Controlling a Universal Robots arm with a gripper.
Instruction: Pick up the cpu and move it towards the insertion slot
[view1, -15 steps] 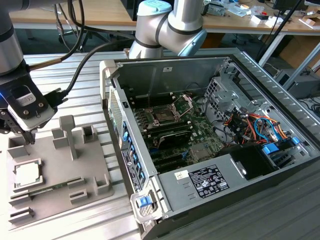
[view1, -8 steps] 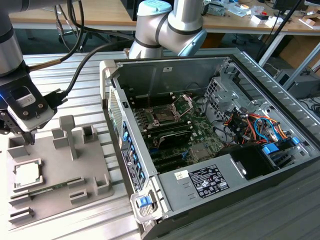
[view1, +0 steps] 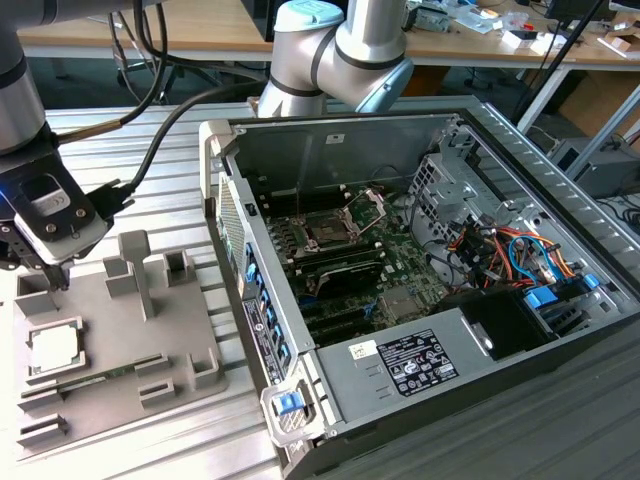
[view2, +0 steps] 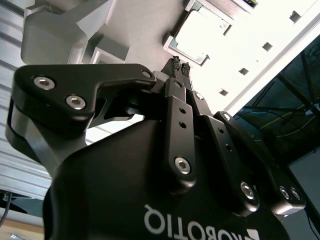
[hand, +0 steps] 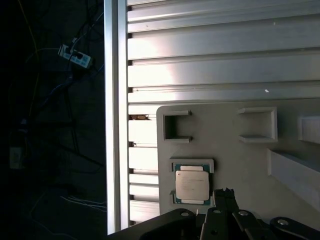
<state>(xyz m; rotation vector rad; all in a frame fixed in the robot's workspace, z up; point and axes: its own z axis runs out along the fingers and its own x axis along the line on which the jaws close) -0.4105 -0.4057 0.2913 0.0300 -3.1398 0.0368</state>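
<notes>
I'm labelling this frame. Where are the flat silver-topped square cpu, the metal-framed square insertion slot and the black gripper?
cpu (hand: 191, 184): first wrist view, centre of metal top.
insertion slot (view1: 327, 233): exterior view, dark centre.
gripper (view2: 181, 64): second wrist view, between fingertips.

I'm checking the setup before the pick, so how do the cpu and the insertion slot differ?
The cpu has a pale silver top; the insertion slot has a dark centre in a metal frame. The cpu lies in a grey holder tray at the exterior view's left, outside the computer case; the insertion slot sits on the motherboard inside it. Both are square.
</notes>
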